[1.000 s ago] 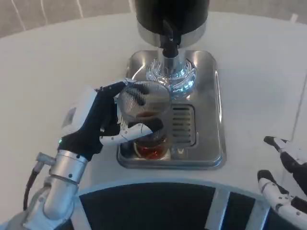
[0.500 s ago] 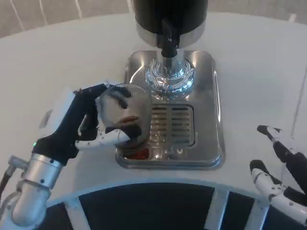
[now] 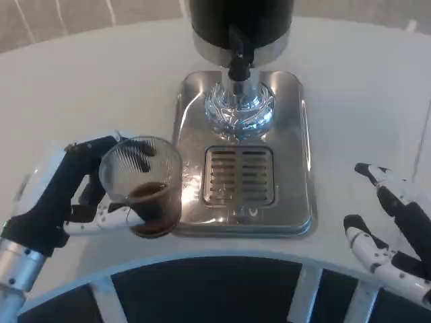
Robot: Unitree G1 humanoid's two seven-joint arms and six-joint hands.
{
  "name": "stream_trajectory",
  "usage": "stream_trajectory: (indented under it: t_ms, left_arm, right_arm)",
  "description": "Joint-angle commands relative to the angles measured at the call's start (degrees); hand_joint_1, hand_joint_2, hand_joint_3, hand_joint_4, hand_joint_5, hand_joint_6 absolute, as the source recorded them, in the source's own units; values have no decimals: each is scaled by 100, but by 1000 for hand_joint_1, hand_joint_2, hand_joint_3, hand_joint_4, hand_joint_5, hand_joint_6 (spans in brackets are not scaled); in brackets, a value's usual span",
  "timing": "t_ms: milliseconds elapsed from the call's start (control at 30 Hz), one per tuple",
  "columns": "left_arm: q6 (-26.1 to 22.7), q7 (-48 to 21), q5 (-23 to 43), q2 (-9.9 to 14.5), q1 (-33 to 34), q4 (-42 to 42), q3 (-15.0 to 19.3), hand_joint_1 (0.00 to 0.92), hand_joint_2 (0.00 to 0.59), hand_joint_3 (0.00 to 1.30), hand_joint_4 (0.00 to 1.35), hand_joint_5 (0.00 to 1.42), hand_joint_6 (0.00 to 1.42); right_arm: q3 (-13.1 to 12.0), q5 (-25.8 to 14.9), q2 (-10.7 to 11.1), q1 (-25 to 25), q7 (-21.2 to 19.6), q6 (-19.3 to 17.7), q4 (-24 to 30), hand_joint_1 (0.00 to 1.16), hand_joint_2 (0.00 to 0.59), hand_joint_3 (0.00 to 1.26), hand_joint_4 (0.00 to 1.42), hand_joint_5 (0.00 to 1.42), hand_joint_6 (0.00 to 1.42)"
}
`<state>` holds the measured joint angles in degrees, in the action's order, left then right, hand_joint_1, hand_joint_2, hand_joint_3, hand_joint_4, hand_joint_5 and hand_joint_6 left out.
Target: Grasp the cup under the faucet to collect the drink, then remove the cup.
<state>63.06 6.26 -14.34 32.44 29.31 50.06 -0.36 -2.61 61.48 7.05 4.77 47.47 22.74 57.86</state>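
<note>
Now the left hand [image 3: 64, 195] grips the clear ribbed cup [image 3: 143, 185], fingers wrapped around its sides, at the near left of the steel drip tray [image 3: 296, 134]. Dark brown drink fills the lower part of the cup, and the cup overlaps the tray's left edge, well to the left of the slotted grate [image 3: 240, 175]. At the far side of the tray stands the black dispenser [image 3: 241, 20], its black faucet [image 3: 238, 64] above a shiny chrome base [image 3: 239, 108]. On the near right, the right hand [image 3: 390, 235] holds nothing, its fingers spread apart over the white table [image 3: 81, 87].
</note>
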Motion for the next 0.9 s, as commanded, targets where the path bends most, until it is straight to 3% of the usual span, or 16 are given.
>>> stream_trajectory:
  t_ms: [33, 500, 900]
  left_arm:
    - [283, -325, 432, 160, -378, -488, 212, 581, 36, 972, 1152, 1362, 1424]
    - [229, -1200, 1247, 311, -1755, -2040, 776, 581, 34, 972, 1165, 1362, 1424]
    - [482, -1653, 1659, 367, -2251, -2204, 1081, 590, 24, 972, 1166, 1362, 1424]
  right_arm:
    - [54, -28, 88, -109, -82, -69, -93, 171, 527, 35, 0, 0, 0]
    - [377, -74, 487, -420, 7, -331, -194, 181, 530, 7, 0, 0, 0]
    - [779, 267, 498, -486, 61, -608, -159, 193, 541, 0, 0, 0, 0]
